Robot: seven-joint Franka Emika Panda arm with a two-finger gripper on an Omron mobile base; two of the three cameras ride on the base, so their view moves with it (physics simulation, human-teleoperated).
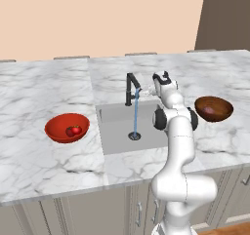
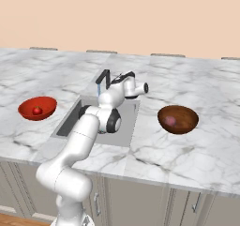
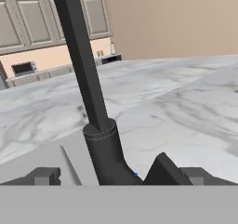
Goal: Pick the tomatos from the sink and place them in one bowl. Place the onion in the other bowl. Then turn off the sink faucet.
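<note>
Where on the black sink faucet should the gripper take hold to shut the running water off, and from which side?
Probably the sink faucet's short handle lever, low on its side. Approach from the right, where the open gripper already straddles it; the short lever fits between the fingers.

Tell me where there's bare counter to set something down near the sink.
Bare marble lies between the red bowl and the sink, and in front of the brown bowl. It's crowded behind the sink, where the gripper sits at the faucet.
</note>
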